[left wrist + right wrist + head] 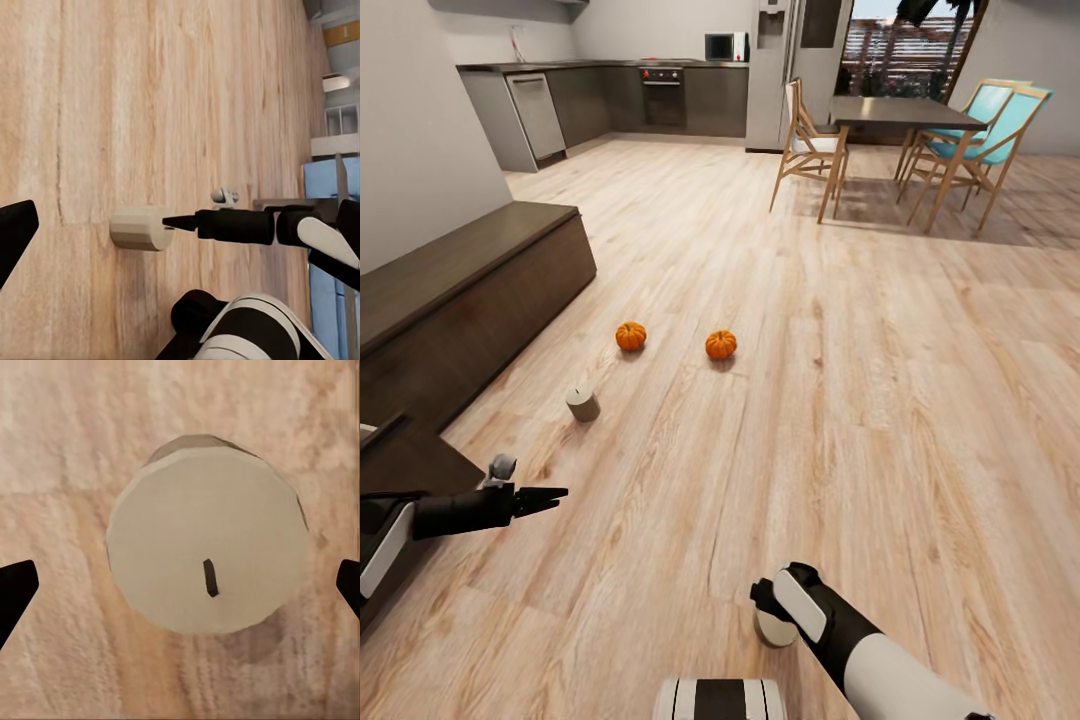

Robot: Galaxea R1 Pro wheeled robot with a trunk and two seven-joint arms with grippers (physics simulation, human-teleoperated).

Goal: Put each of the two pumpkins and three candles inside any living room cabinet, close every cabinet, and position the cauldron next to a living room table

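Two orange pumpkins point(630, 336) point(721, 345) sit on the wooden floor ahead. One grey-beige candle point(582, 403) stands nearer, in front of the long dark-brown cabinet point(470, 300) on the left. A second candle point(773, 630) point(206, 551) point(141, 228) stands upright directly below my right gripper point(768, 598) point(182, 589). That gripper is open, with a fingertip point(15, 592) on each side of the candle and clear of it. My left gripper point(552, 495) hovers low by the cabinet's near end, pointing right, open and holding nothing. The cauldron and the low table are out of view.
A dining table point(900, 110) with wooden chairs point(810, 150) stands at the far right. Grey kitchen cupboards point(610, 100) line the back wall. A dark-brown section point(405, 455) juts out under my left arm. Open floor lies between me and the pumpkins.
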